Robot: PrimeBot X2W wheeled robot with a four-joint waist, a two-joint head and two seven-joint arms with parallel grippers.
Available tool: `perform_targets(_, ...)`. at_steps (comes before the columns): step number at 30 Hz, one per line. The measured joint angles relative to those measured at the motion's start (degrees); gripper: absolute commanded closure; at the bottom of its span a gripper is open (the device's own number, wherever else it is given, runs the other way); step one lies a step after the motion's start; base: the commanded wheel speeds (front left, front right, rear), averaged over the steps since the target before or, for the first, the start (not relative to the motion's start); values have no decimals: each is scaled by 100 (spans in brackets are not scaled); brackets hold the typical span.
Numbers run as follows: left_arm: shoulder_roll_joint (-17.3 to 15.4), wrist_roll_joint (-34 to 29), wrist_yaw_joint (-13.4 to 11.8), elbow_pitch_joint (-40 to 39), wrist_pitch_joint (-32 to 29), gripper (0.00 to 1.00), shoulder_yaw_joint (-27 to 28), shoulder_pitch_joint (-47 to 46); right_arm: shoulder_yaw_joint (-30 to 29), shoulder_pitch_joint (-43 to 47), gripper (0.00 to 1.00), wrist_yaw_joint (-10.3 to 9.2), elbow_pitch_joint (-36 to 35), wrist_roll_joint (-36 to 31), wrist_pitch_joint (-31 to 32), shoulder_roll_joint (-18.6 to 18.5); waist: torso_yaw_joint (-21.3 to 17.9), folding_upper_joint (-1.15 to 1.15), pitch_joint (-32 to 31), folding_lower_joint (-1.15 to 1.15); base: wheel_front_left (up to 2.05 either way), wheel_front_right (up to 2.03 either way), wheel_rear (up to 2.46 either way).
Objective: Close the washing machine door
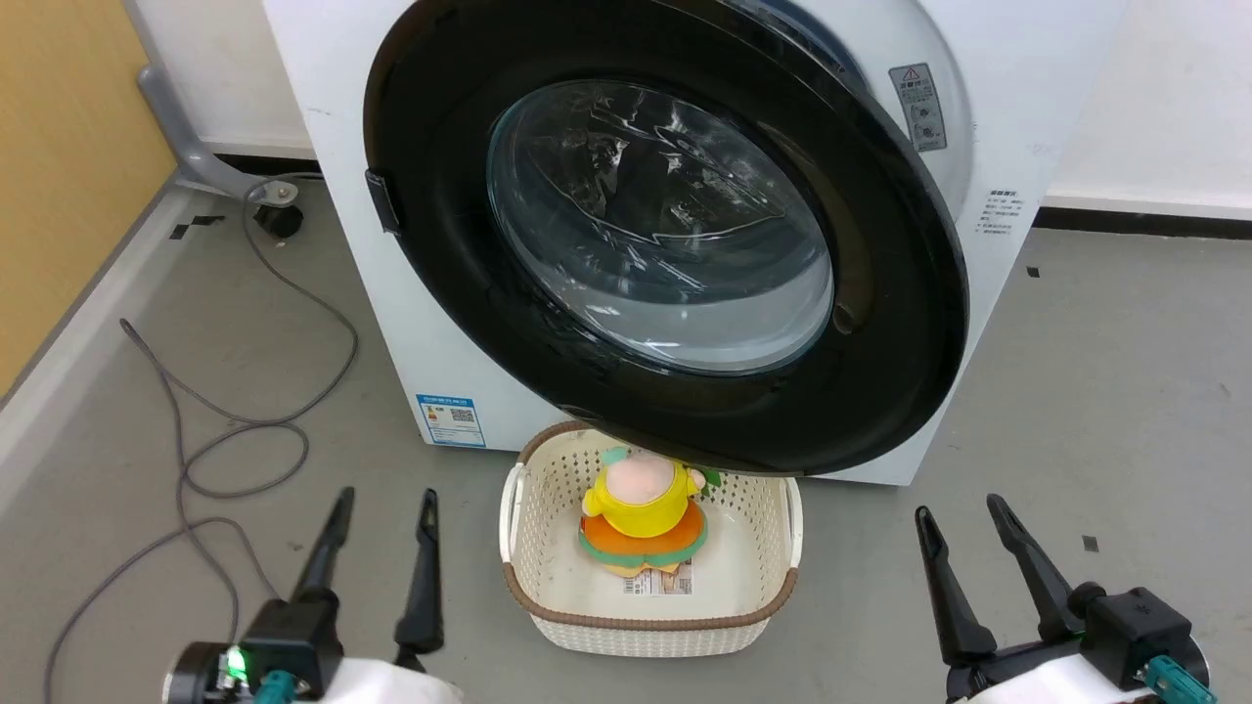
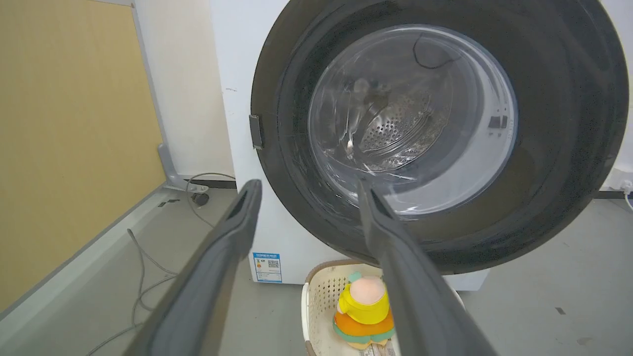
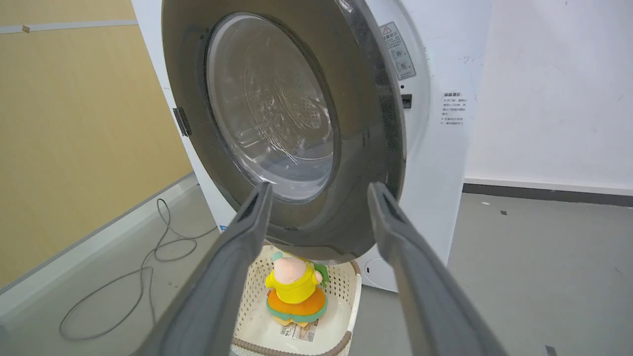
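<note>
The washing machine door [image 1: 880, 323], a big black disc with a clear glass bowl [image 1: 665, 225] at its centre, stands ajar on the white washing machine [image 1: 411, 323]. Its right edge is off the front, leaving a gap, as the door [image 3: 361, 148] and machine [image 3: 435, 173] show in the right wrist view. Through the door [image 2: 568, 148] in the left wrist view the steel drum [image 2: 395, 133] is visible. My left gripper [image 1: 385, 499] [image 2: 309, 185] and right gripper [image 1: 959, 508] [image 3: 320, 187] hang low before the machine, both open, empty and apart from the door.
A cream perforated basket [image 1: 646, 621] with a yellow and orange plush toy [image 1: 641, 508] sits on the floor under the door's lower edge, between my grippers. A grey cable [image 1: 245, 430] loops over the floor at the left, beside a yellow wall [image 1: 59, 147].
</note>
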State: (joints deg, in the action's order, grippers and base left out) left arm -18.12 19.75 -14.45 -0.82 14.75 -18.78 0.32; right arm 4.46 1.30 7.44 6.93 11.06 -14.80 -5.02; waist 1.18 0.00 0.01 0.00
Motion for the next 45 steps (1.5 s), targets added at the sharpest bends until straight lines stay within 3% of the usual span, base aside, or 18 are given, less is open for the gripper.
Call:
perform_targets(5,296,-180,109,-1,0,0,161,225,-21,34,0,0,14,0,0,-1,51,0,25,0,0,0,0)
perform_targets(11,531,-442,415,24,0,0,291,264,-33,34,0,0,5,0,0,0,171,0,150,0,0,0,0)
perform_targets(12,556,-491,463,52,0,0,310,263,-12,32,48,0,4,0,0,-2,195,0,172,0,0,0,0)
perform_targets(13,587,-534,505,74,0,0,321,260,18,29,79,0,5,0,0,-10,219,0,194,0,0,0,0)
perform_targets(14,625,-572,541,93,0,0,330,252,59,23,79,0,5,0,0,-29,245,0,218,0,0,0,0)
perform_targets(15,661,-604,566,103,0,0,339,240,102,16,100,0,-3,0,0,-54,270,0,245,0,0,0,0)
perform_targets(21,833,-784,740,114,0,0,388,66,371,-393,100,0,-97,19,70,-376,427,0,522,0,0,0,0)
perform_targets(26,976,-913,865,105,0,0,453,-157,559,-1112,100,0,-75,181,364,-867,601,0,833,0,0,0,0)
perform_targets(33,1243,-1024,1018,91,1,0,512,-500,775,-2412,100,0,612,781,820,-1838,990,0,1396,1,0,0,0)
perform_targets(40,1372,-1103,1093,47,0,0,594,-630,513,-3115,100,16,1288,1250,977,-2117,1232,0,1722,1,0,0,0)
perform_targets(45,1418,-1120,1111,-51,0,0,655,-739,489,-3726,100,15,1859,1218,1084,-2310,1327,0,1948,1,0,0,0)
